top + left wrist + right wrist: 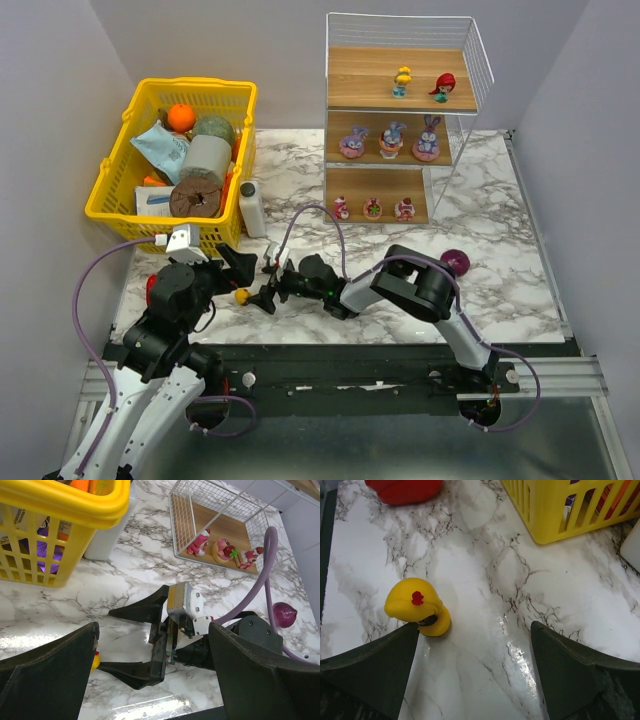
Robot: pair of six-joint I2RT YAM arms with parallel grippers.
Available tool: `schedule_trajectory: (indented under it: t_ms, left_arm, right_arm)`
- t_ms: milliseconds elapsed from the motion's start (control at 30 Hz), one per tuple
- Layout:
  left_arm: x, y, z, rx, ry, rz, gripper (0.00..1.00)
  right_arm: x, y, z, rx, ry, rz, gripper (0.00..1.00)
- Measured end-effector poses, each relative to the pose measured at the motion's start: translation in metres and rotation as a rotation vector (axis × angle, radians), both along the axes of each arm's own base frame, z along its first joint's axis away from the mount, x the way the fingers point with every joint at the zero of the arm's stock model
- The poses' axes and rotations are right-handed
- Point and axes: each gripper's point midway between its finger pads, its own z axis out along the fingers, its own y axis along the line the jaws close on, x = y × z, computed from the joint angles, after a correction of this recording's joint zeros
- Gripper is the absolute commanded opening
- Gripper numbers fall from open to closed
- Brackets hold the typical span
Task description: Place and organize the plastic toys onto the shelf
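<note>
The shelf (395, 95) stands at the back right. It holds two dolls (403, 82) on top, three purple bunny toys (391, 140) in the middle and three pink-red toys (372, 209) at the bottom; these also show in the left wrist view (223, 550). One yellow-haired toy (241, 296) lies on the table at front left. My right gripper (258, 285) is open next to it; in the right wrist view the toy (417, 607) touches the left finger, with the gripper (474, 627) empty. My left gripper (228, 275) is open just left of it, and in its own view (152, 630) it faces the right gripper (107, 640).
A yellow basket (118, 160) full of items stands at back left, with a white bottle (252, 207) beside it. A red pepper-shaped item (405, 489) lies left of the toy. A purple ball (455, 262) lies behind my right arm.
</note>
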Motion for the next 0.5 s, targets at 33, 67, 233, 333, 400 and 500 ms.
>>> schedule_trajectory:
  t_ms: [33, 67, 233, 333, 400, 500]
  left_arm:
    - [0.0, 0.0, 0.0, 0.0, 0.0, 0.0, 0.99]
    - [0.0, 0.0, 0.0, 0.0, 0.0, 0.0, 0.99]
    - [0.0, 0.0, 0.0, 0.0, 0.0, 0.0, 0.99]
    - [0.0, 0.0, 0.0, 0.0, 0.0, 0.0, 0.99]
    - [0.0, 0.0, 0.0, 0.0, 0.0, 0.0, 0.99]
    - [0.0, 0.0, 0.0, 0.0, 0.0, 0.0, 0.99]
  right_arm:
    - [0.0, 0.0, -0.001, -0.002, -0.001, 0.0, 0.99]
    - [0.0, 0.0, -0.001, -0.003, -0.002, 0.0, 0.99]
    - [-0.004, 0.002, 0.0, -0.001, -0.012, 0.011, 0.98]
    - [-0.011, 0.004, -0.001, -0.004, -0.019, 0.025, 0.98]
    - [-0.019, 0.008, -0.001, -0.005, -0.024, 0.04, 0.98]
    - [-0.032, 0.013, 0.0, -0.004, -0.026, 0.064, 0.97]
